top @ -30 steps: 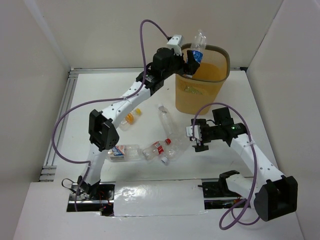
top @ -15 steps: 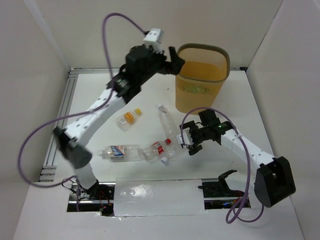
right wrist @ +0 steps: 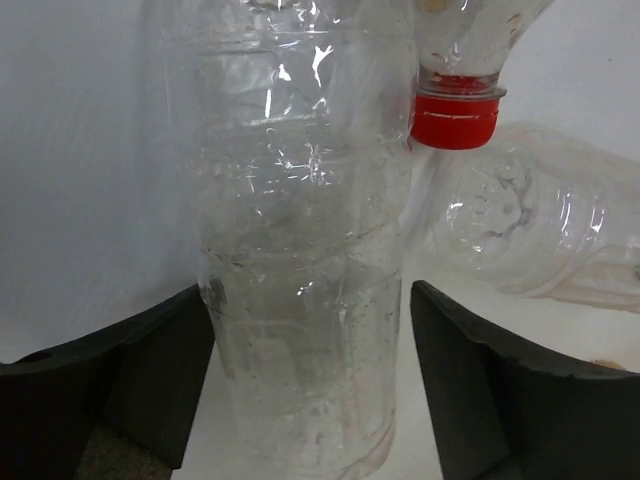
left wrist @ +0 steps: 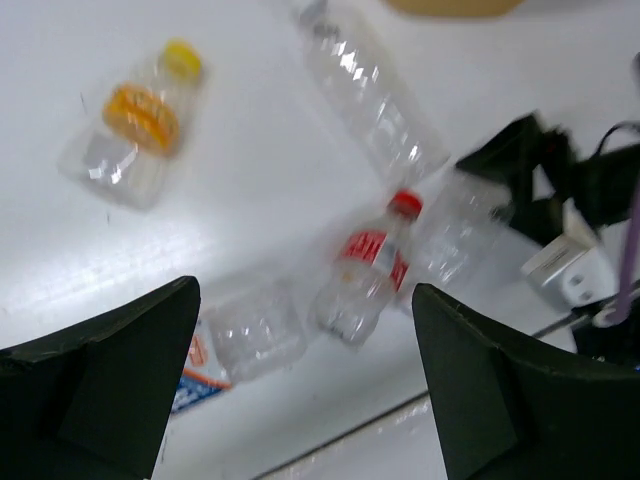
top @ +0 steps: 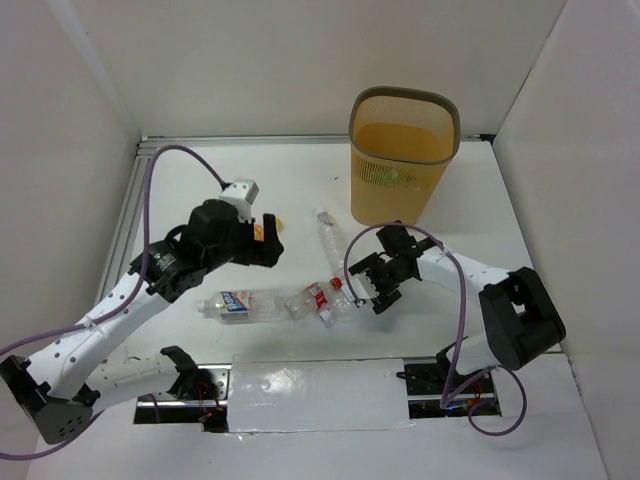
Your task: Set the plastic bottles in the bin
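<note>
The orange-yellow bin [top: 405, 150] stands at the back right. Several plastic bottles lie mid-table: a blue-label one [top: 240, 303], a red-label, red-capped one [top: 312, 298], a long clear one [top: 328, 240] and a clear one [top: 345, 305]. My right gripper [top: 368, 285] is low and open around that clear bottle [right wrist: 300, 300]. Its left finger [right wrist: 150, 350] touches the bottle, and a gap shows at the right one. My left gripper [top: 262, 245] hangs open and empty above the pile [left wrist: 305, 290]. Below it I see the orange-capped bottle [left wrist: 135, 125] and the red-label bottle [left wrist: 370, 270].
White walls close the table on the left, back and right. A metal rail [top: 120, 240] runs along the left edge. A taped strip [top: 310, 385] covers the near edge between the arm bases. Purple cables loop over both arms.
The left gripper opened over the bin, its bottle is gone, and the arm swung back down over the pile. The right gripper lowered onto the clear bottle and began narrowing.
</note>
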You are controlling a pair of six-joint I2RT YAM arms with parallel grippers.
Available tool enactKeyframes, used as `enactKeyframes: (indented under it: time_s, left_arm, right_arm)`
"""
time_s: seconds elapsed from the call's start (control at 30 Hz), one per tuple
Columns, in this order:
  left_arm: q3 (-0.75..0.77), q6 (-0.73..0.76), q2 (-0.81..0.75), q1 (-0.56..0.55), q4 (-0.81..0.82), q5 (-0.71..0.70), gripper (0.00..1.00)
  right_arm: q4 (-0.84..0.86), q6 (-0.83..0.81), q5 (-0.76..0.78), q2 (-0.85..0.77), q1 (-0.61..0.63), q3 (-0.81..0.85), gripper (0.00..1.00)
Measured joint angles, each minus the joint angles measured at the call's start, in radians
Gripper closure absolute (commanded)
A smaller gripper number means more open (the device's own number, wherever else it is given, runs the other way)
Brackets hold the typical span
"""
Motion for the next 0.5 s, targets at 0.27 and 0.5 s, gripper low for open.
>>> enactKeyframes:
  time_s: [0.27,0.5]
  left_arm:
    - [-0.099,-0.032,0.027,-0.016,-0.056,0.090,0.00]
    - [-0.137,0.006,0.044,-0.054,0.032,0.188,0.00]
  right_arm:
    - [-0.067,-0.019,0.008,0.012,-0.008,0.051,0.68]
    - [-0.296,0.013,-0.114,-0.169,-0.101,0.254,0.68]
